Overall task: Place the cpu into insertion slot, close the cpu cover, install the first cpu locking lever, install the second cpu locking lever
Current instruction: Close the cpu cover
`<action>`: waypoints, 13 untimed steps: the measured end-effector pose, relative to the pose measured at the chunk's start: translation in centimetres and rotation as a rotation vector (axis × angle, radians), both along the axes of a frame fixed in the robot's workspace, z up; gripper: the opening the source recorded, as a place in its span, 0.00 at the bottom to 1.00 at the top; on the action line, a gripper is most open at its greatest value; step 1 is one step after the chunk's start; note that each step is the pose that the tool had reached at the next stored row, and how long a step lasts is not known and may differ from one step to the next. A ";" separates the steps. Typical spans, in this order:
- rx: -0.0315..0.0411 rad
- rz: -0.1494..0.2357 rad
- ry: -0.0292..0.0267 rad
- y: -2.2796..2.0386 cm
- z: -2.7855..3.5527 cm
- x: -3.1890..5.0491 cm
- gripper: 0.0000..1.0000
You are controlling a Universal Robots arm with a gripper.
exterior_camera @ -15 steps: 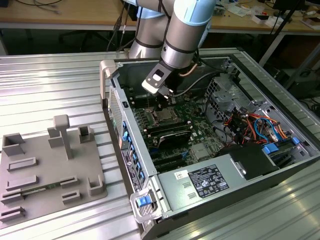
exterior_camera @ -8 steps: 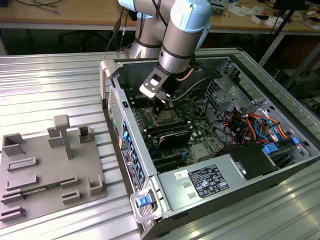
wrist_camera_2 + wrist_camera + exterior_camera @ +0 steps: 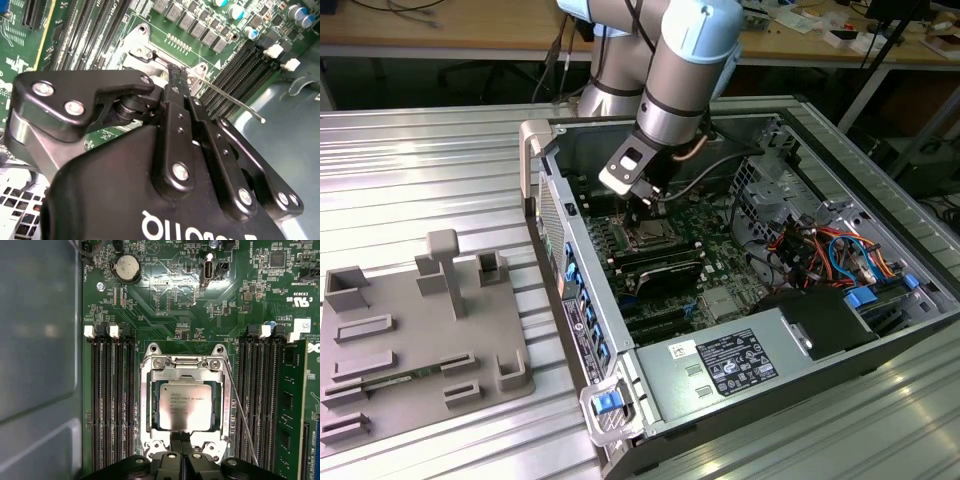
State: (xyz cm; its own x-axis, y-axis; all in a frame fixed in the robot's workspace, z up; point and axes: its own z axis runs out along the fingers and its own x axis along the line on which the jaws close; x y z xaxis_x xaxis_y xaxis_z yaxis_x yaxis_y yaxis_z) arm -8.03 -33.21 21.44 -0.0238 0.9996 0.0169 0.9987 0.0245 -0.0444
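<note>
Inside the open computer case (image 3: 552,215), the arm reaches down to the motherboard (image 3: 165,305), and the gripper (image 3: 645,205) hangs just over the socket area. Both wrist views show its two black fingers pressed flat together, jaws fully closed with nothing visible between them; the gripper (image 3: 181,436) sits at one edge of the socket. The cpu (image 3: 187,405) lies flat in the insertion slot (image 3: 155,410), silvery face up, the slot's black rim showing all around it. The cpu cover (image 3: 184,374) appears to lie down around the chip, its hollow middle framing the metal top. A thin locking lever (image 3: 242,415) runs along one side of the socket and slants away over the neighbouring memory slots (image 3: 260,400); in the second wrist view its free end (image 3: 260,119) sticks out clear of the board, beside the closed gripper (image 3: 177,75). On the exterior view's left, a grey fixture tray (image 3: 410,350) rests on the ribbed metal table (image 3: 420,170), well apart from the case.
</note>
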 end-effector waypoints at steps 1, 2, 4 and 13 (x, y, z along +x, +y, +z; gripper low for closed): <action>-0.0003 0.000 0.0001 0.00 0.10 0.01 0.11; -0.0004 0.000 0.0000 0.00 0.10 0.09 0.11; -0.0008 0.000 0.0003 0.00 0.11 0.45 0.11; -0.0008 0.000 0.0042 0.00 0.08 1.77 0.11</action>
